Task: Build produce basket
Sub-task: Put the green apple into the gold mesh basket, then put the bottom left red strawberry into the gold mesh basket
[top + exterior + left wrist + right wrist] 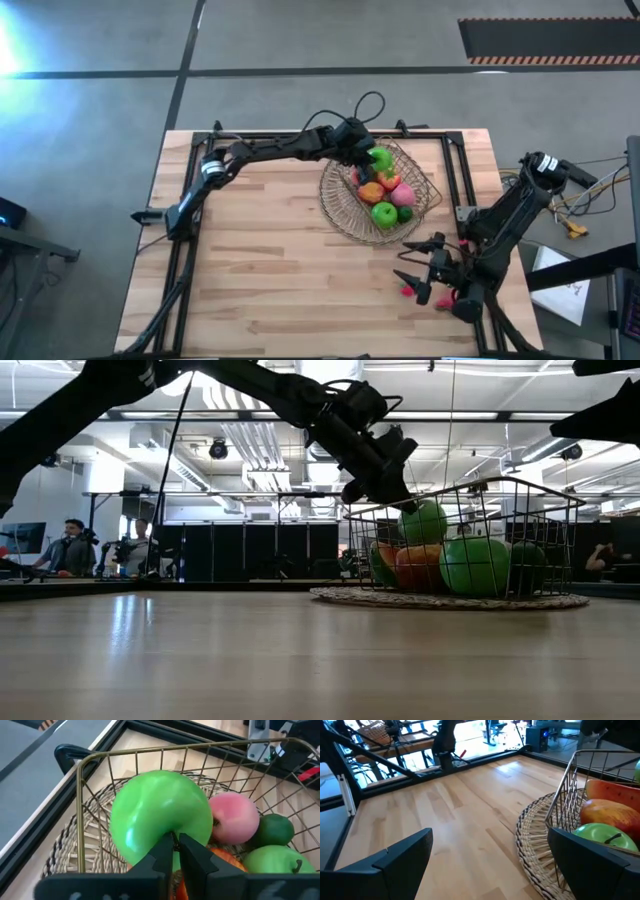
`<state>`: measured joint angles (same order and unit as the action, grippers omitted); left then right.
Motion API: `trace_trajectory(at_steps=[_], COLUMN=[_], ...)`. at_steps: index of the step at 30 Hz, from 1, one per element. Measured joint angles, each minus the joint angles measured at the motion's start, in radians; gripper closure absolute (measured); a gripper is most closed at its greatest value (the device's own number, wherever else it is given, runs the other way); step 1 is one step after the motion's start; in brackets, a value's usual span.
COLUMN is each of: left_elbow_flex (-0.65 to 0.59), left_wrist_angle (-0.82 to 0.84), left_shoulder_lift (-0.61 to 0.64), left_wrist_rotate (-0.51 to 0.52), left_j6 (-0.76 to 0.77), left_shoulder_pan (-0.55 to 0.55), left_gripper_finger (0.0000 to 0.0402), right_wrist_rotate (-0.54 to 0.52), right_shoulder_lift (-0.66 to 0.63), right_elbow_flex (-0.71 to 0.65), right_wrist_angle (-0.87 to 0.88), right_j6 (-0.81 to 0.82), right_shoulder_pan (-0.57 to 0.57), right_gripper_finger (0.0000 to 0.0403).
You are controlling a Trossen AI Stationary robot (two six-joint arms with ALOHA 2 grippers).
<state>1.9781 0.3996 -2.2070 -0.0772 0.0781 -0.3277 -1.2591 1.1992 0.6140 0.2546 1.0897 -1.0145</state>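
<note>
The wire basket (pixel 432 196) stands on a round woven mat (pixel 340 212) at the table's far right. Inside lie a second green apple (pixel 384 213), a pink piece (pixel 235 817), a small dark-green one (pixel 272 830) and orange and red pieces (pixel 420 565). My left gripper (pixel 175 845) reaches in over the basket's far rim, shut on a green apple (pixel 160 815) on top of the pile. My right gripper (pixel 425 268) hovers open near the table's right near corner, well above the mat (pixel 535 845), touching nothing. My left gripper pinches the green apple at its stem dimple (pixel 173 834) between the two fingertips (pixel 162 851). It comes slanting down from the table's far left. The apple (pixel 425 522) sits just under the gripper at the top of the pile; whether it rests on the pieces below, I cannot tell.
The basket's wire walls (pixel 500 490) rise around the fruit, and its rim (pixel 135 752) is close to the left fingers. Black frame rails (pixel 190 150) run along the table's far, left and right edges. Bare wood (pixel 260 260) spreads over the left and near parts.
</note>
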Motion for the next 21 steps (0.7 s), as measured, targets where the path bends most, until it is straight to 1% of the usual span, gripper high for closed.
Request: trace_trajectory(at_steps=[8,12,17,21], left_elbow_flex=[-0.001,0.003,0.009,0.005], left_wrist_angle=[-0.005,-0.025,0.009,0.131], left_shoulder_lift=[0.000,0.000,0.044,0.144], left_wrist_rotate=[0.000,0.000,0.000,0.000], left_j6=[0.020,0.009,-0.090,-0.192], left_shoulder_pan=[-0.004,-0.005,-0.001,0.032], left_gripper_finger=[0.0333,0.0311,0.0299,0.0300], right_wrist_rotate=[0.000,0.000,0.000,0.000], right_shoulder_lift=[0.000,0.000,0.000,0.000], right_elbow_flex=[0.000,0.000,0.000,0.000], right_wrist_angle=[-0.002,-0.002,-0.004,-0.004], right_j6=[0.000,0.000,0.012,0.014], right_shoulder_pan=[0.000,0.000,-0.002,-0.002], right_gripper_finger=[0.0019,0.0019,0.0019,0.0019])
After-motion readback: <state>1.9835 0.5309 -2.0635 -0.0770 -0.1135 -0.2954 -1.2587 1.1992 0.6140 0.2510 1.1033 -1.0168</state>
